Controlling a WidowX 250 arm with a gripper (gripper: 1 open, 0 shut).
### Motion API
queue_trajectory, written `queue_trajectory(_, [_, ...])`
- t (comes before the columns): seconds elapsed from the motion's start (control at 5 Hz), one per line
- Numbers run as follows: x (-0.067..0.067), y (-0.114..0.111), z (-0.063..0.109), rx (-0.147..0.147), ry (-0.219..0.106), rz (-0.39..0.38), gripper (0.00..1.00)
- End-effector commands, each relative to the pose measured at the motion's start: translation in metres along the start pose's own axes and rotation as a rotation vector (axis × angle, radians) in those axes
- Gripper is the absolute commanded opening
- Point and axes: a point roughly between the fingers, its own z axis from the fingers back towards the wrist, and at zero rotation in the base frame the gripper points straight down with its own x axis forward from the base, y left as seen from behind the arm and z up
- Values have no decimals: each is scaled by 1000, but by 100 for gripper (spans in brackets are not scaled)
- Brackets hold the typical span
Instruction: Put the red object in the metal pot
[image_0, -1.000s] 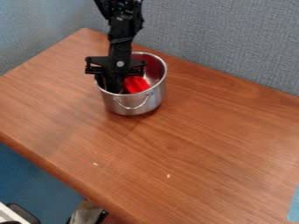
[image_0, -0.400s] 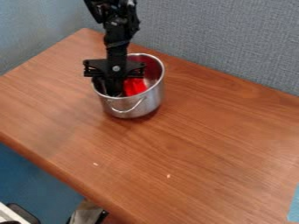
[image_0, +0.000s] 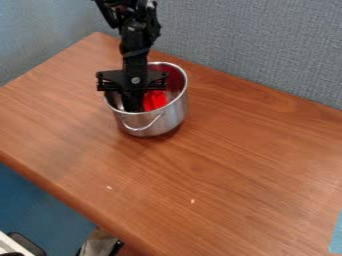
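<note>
Red object (image_0: 159, 97) sits inside the metal pot (image_0: 151, 116), upper left of centre on the wooden table (image_0: 214, 170); only a patch shows, so I cannot tell its long axis. Left of it the gripper (image_0: 130, 97) reaches straight down into the pot, fingers clenched, apparently still on the block.

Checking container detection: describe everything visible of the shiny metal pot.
The small round shiny stainless-steel pot has straight sides and a thin wire handle hanging down its front wall. It stands upright on the brown wooden table, near the far edge. Inside, a bright red block shows below the rim. The black gripper reaches down into its left part.
</note>
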Motion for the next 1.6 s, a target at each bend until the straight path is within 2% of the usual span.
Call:
queue_trajectory(0.0, [-3, 6, -8, 45, -12, -22, 0])
queue_trajectory(0.2, [-12, 6, -15, 78, -14, -45, 0])
queue_trajectory(0.6, [12, 19, 30, 86, -38, 76, 0])
queue_trajectory(1.2, [46, 45, 40, 178, -3, -46, 0])
queue_trajectory(1.4, [44, 35, 26, 191, -13, 20, 0])
